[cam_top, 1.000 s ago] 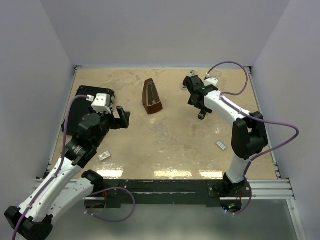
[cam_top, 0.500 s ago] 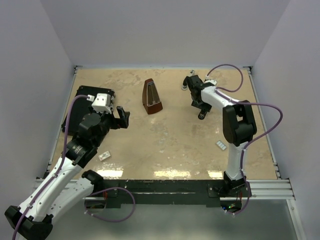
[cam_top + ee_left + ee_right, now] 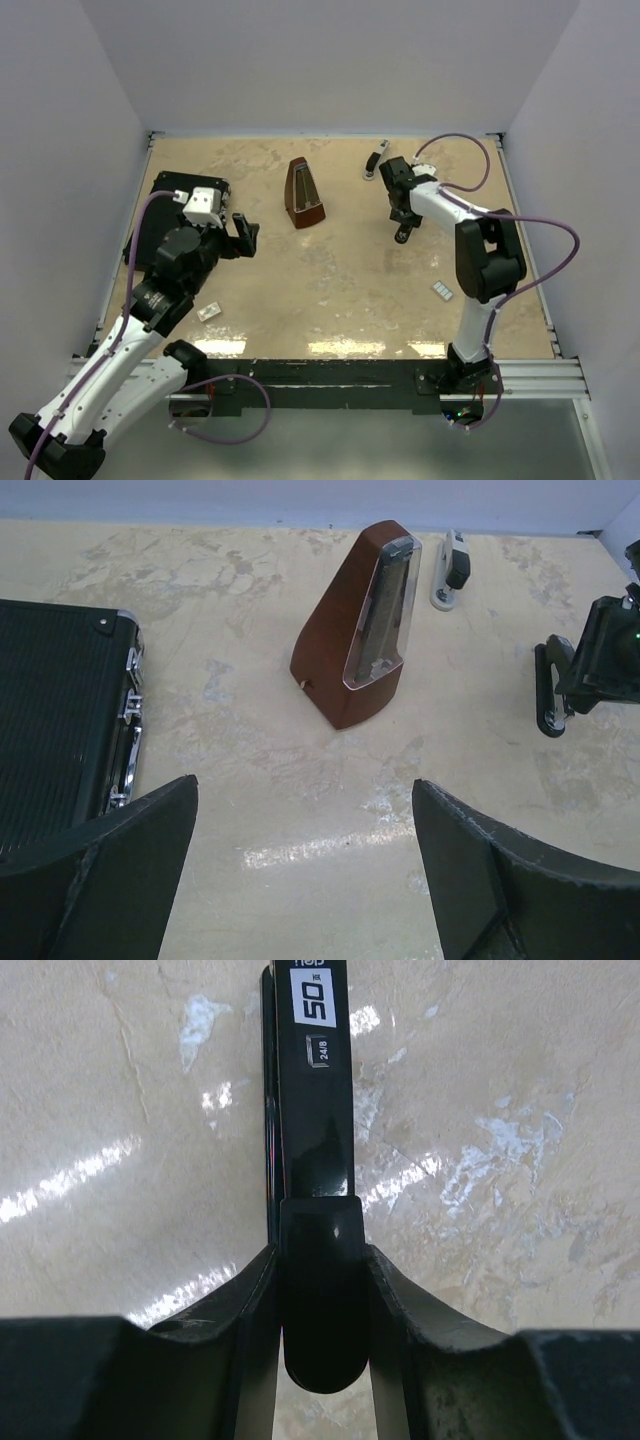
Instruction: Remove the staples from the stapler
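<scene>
Hard bits first. The right wrist view is crowded by the right gripper (image 3: 320, 1255) itself. The near end of the stapler (image 3: 315, 1110) shows between its dark fingers. Only a black bar with a white "50" label shows, running away over the table (image 3: 480, 1160). Whatever sits inside that bar can't be seen.

From above, the stapler is just a dark sliver at the gripper's tip. It is right of centre on the table, well apart from the brown metronome (image 3: 303, 193). Near the far edge, just beyond the right wrist, lies a small silver-and-black object (image 3: 375, 163), too small to identify. There are 2 more specks: a pale piece (image 3: 442, 290) beside the right arm's elbow and another pale piece (image 3: 209, 312) by the left forearm, no clearer. The black case (image 3: 55, 720) is cut off at the left edge of the left wrist view, and from above the left arm covers part of it.

Now the arms. The right arm has its elbow folded and its forearm reaching far and left, with the gripper tipped down. Both fingers press flat against the stapler's sides, clamped on it. The left arm stretches diagonally from the near left corner. The left gripper (image 3: 305, 790) hangs above the table facing the metronome, fingers spread wide.
</scene>
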Controlling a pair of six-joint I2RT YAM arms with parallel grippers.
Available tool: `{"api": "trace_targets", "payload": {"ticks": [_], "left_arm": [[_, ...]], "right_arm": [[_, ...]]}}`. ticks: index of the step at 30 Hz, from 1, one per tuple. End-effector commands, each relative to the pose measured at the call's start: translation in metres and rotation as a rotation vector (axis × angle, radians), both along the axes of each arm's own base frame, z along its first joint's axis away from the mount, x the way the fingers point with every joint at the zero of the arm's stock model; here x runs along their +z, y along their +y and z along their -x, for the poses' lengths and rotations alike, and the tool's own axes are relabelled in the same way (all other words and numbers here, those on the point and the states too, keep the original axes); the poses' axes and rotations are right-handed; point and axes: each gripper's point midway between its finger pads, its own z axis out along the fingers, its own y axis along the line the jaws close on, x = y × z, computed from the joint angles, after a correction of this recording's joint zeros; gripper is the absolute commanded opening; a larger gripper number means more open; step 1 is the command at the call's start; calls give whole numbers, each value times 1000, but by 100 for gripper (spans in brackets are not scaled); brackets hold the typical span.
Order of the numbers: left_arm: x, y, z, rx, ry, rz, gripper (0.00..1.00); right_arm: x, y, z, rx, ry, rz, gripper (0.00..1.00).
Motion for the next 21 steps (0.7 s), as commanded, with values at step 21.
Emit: {"api": "trace_targets", "payload": {"ticks": [21], "left_arm": [[-55,-92,20,-315,333,336,76]], "right_arm": [[143,137,121,682,-357,-602,0]]}}
